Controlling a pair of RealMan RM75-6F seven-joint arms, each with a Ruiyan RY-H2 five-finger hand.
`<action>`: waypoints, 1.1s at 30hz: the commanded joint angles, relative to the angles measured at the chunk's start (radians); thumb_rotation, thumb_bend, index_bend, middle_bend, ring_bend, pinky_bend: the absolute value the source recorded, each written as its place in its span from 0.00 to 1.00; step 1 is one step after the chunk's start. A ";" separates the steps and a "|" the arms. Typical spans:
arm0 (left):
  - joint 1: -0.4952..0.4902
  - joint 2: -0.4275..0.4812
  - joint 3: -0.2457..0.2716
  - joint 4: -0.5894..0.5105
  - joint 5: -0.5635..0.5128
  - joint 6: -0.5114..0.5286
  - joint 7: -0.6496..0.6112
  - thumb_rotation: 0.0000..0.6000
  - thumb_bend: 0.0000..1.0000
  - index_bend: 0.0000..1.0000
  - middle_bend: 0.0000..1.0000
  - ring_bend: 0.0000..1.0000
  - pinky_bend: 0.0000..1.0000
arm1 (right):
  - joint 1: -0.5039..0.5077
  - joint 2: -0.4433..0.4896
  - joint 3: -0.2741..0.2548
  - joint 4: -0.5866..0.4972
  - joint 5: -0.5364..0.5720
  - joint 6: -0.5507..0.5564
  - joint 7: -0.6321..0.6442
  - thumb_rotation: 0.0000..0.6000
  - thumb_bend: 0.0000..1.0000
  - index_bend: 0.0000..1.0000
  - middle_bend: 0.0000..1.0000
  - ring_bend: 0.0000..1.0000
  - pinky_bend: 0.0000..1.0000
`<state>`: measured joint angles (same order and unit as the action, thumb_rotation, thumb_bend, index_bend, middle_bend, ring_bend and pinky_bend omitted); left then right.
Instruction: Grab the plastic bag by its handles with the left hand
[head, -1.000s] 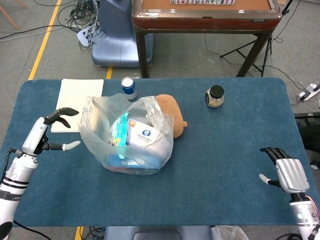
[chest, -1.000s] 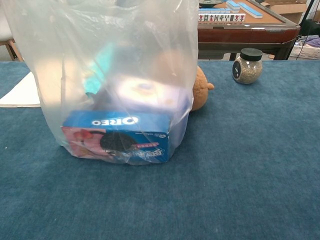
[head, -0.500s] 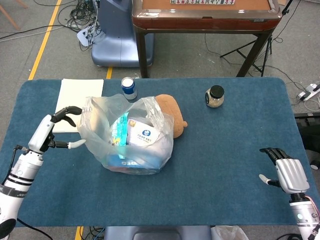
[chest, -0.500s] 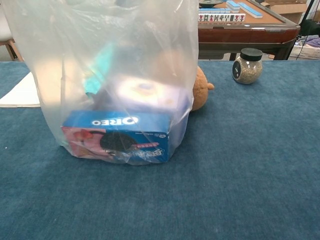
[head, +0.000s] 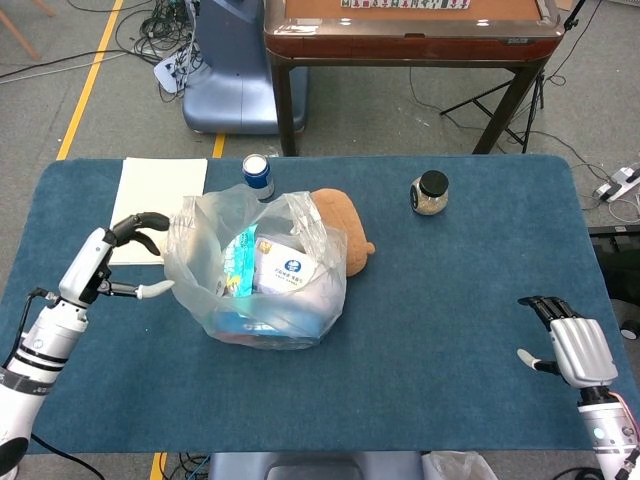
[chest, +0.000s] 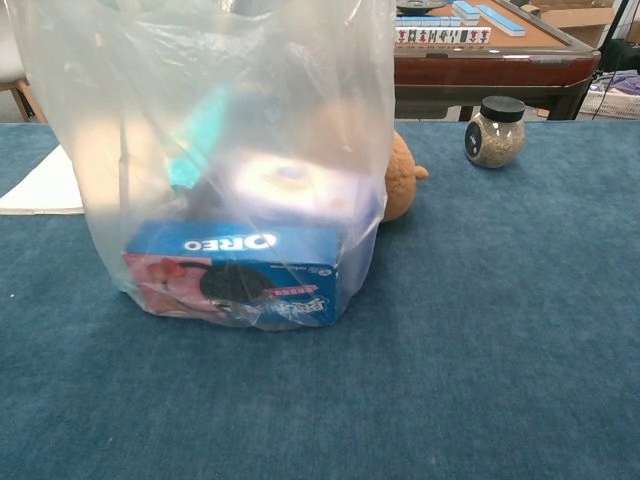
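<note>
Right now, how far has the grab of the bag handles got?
Early stage. Done: the left robot hand sits open at the left edge of the plastic bag, fingers apart. In hand: nothing gripped; whether a fingertip touches the plastic is unclear. Left: closing on the handles. The right robot hand rests open, far away.

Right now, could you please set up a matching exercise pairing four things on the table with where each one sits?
Things:
1. plastic bag
2. glass jar
3. can
4. right hand

Places:
A. near the table's right front corner
B. just behind the bag
C. right of the brown plush toy, standing alone
D. beside the left hand, which is open

Pairs: 1-D, 2-C, 3-B, 4-A
</note>
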<state>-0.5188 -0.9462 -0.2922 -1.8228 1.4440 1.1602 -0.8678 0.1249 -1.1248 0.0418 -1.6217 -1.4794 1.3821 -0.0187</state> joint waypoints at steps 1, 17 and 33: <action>-0.004 -0.001 -0.001 -0.004 0.001 0.000 -0.003 1.00 0.00 0.30 0.30 0.27 0.44 | 0.000 0.000 0.000 0.000 0.000 0.000 0.000 1.00 0.00 0.28 0.28 0.23 0.52; -0.046 -0.021 0.009 -0.021 -0.057 -0.072 0.067 1.00 0.00 0.30 0.30 0.27 0.44 | -0.003 0.006 -0.001 -0.004 -0.004 0.006 0.006 1.00 0.00 0.28 0.28 0.23 0.52; -0.076 -0.018 -0.005 -0.034 -0.031 -0.098 -0.006 1.00 0.00 0.30 0.30 0.28 0.44 | -0.001 0.005 -0.002 -0.003 -0.004 0.002 0.007 1.00 0.00 0.28 0.28 0.23 0.52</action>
<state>-0.5937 -0.9649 -0.2969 -1.8569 1.4116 1.0629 -0.8720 0.1239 -1.1199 0.0399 -1.6251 -1.4837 1.3837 -0.0120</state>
